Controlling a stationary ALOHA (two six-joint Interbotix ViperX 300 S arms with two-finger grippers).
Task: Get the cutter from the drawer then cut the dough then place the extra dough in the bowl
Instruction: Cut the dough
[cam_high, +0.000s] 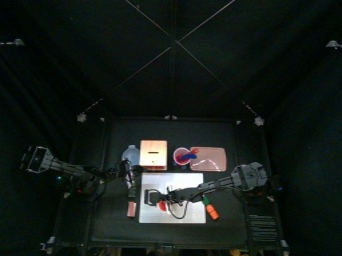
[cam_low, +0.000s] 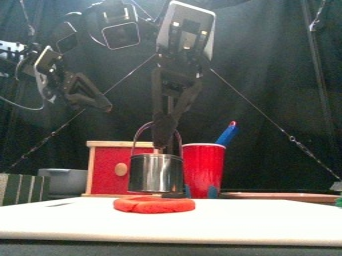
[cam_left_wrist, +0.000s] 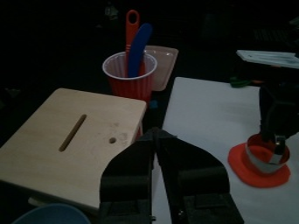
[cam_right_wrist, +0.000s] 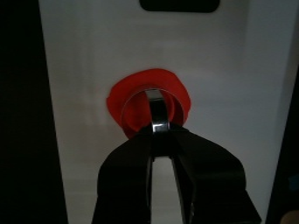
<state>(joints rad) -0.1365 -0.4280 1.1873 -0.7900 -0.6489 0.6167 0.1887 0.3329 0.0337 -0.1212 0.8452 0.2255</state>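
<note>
Right gripper (cam_right_wrist: 156, 131) jaws clenched on the wire handle of the cutter (cam_low: 156, 171), pinched at its top so the ring hangs level. Cutter hangs just above the red dough (cam_low: 154, 205), mid white cutting board (cam_low: 267, 222); dough shows around the ring, so it looks centred. Cutter not pressing now, extra not yet lifted. Left gripper (cam_left_wrist: 153, 144) off the board's left edge, jaws drawn together on nothing, likely parked clear of the work. Bowl (cam_left_wrist: 45, 214) also left of the board, ready for scraps. Behind the board: wooden box (cam_low: 118, 165), red cup (cam_low: 205, 170) with knives
</note>
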